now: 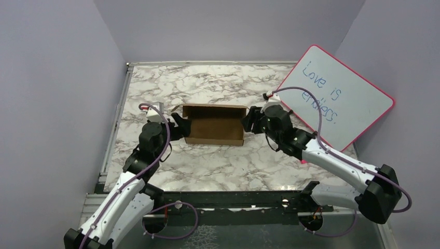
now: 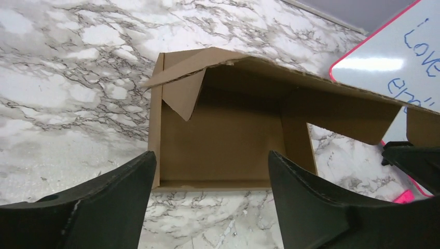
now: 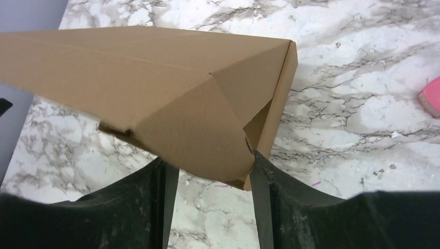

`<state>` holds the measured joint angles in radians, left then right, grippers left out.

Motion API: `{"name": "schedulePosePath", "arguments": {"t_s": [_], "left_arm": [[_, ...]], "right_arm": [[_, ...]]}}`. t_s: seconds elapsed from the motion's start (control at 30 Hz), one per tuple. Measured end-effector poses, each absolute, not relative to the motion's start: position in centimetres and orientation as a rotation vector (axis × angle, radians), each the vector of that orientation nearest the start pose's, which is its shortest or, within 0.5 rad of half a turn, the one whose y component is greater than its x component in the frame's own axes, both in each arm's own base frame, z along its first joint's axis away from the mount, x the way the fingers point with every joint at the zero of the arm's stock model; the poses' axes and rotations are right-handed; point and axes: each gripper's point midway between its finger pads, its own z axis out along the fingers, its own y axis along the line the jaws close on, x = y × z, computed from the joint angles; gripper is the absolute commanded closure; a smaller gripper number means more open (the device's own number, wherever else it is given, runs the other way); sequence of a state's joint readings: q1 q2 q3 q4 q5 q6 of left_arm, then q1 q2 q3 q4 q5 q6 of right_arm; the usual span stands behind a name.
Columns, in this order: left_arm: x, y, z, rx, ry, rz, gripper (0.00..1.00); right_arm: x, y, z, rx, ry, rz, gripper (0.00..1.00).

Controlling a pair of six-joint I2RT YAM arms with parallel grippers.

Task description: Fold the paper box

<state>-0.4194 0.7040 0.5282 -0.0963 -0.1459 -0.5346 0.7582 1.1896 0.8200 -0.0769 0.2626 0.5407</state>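
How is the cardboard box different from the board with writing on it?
The paper box is plain brown cardboard, the whiteboard white with a pink rim and blue handwriting. The paper box sits on the table; the whiteboard leans against the wall. Both are rectangular.

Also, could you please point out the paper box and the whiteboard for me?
paper box point(image 1: 214, 124), top external view, middle of its brown cardboard.
whiteboard point(image 1: 363, 111), top external view, blank white face right of the writing.

Even overhead light; glare on whiteboard point(image 2: 371, 63); paper box point(image 2: 223, 140) interior shadowed; focus sharp.
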Motion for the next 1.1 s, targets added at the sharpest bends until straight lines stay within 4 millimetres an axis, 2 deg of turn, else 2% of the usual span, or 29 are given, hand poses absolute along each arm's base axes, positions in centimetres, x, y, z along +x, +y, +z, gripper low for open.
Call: {"name": "schedulePosePath", "arguments": {"t_s": [0.13, 0.2, 0.4, 0.53, 0.67, 0.77, 0.93, 1.1], "left_arm": [[25.8, -11.1, 21.2, -0.183, 1.839, -0.529, 0.08], [24.9, -10.6, 22.1, -0.168, 1.83, -0.523, 0.07], [22.8, -9.2, 27.7, -0.114, 1.732, -0.495, 0.11], [23.6, -8.5, 31.2, -0.085, 1.709, -0.419, 0.16], [26.4, -8.7, 32.8, -0.053, 1.753, -0.32, 0.18], [28.8, -9.3, 32.8, -0.02, 1.801, -0.258, 0.2], [32.7, -10.8, 30.8, 0.054, 1.907, -0.184, 0.22], [34.0, -11.8, 27.9, 0.117, 1.994, -0.164, 0.23]], "right_arm": [[28.0, 23.6, 20.5, -0.136, 1.99, 0.586, 0.33], [27.2, 22.9, 21.6, -0.167, 1.963, 0.587, 0.32], [25.8, 21.3, 24.6, -0.211, 1.895, 0.576, 0.28], [26.3, 21.3, 27.7, -0.223, 1.857, 0.557, 0.27], [28.1, 22.0, 31.2, -0.224, 1.819, 0.52, 0.27], [29.6, 23.0, 31.7, -0.246, 1.821, 0.481, 0.28], [31.9, 24.8, 29.8, -0.306, 1.881, 0.413, 0.28], [33.0, 26.0, 27.0, -0.355, 1.949, 0.374, 0.29]]}}
